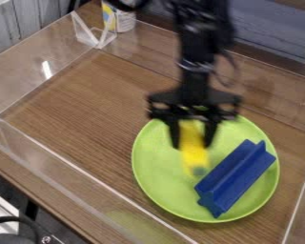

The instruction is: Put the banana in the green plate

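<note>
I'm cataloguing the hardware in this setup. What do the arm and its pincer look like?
The arm is black all over, a slim column of stacked dark segments. A thin dark cable loops along its side. At its lower end, the pincer is also black: a wide crossbar carrying two short fingers. The picture is blurred, so no markings can be made out.

A single camera looked down at a steep angle from in front of the wooden table [79, 105], set fairly close. The green plate [155, 172] filled the lower right of the frame, the arm entered from the top centre, and a clear wall [41, 181] crossed the lower left. No second view was given.
</note>
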### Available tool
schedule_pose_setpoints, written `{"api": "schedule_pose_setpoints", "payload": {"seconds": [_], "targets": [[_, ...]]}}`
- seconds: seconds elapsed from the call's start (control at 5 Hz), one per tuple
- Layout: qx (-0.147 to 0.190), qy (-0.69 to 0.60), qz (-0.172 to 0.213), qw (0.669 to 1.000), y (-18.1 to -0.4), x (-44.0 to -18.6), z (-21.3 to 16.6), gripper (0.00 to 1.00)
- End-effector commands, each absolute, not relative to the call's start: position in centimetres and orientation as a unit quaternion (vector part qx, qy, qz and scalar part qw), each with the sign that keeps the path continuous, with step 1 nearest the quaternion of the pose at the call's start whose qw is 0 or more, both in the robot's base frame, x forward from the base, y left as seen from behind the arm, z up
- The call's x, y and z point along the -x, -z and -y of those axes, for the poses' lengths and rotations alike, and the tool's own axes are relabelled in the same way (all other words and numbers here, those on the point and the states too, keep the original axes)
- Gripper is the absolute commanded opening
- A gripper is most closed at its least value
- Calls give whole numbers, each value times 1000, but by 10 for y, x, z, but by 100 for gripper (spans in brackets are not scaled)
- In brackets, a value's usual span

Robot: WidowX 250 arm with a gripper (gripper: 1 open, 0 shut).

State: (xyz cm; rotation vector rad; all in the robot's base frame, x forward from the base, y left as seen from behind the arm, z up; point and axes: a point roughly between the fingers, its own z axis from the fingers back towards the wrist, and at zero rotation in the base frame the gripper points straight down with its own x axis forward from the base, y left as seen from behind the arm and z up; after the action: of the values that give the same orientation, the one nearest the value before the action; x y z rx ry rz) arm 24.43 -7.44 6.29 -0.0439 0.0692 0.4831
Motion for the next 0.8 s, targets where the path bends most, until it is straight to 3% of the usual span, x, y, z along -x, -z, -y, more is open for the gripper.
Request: {"api": "schedule_pose_setpoints", "payload": {"seconds": [0.0,0.6], "targets": [[32,-230,-17,973,-64,-247,97,0],[29,-223,-21,974,-56,-245,90,0]]}}
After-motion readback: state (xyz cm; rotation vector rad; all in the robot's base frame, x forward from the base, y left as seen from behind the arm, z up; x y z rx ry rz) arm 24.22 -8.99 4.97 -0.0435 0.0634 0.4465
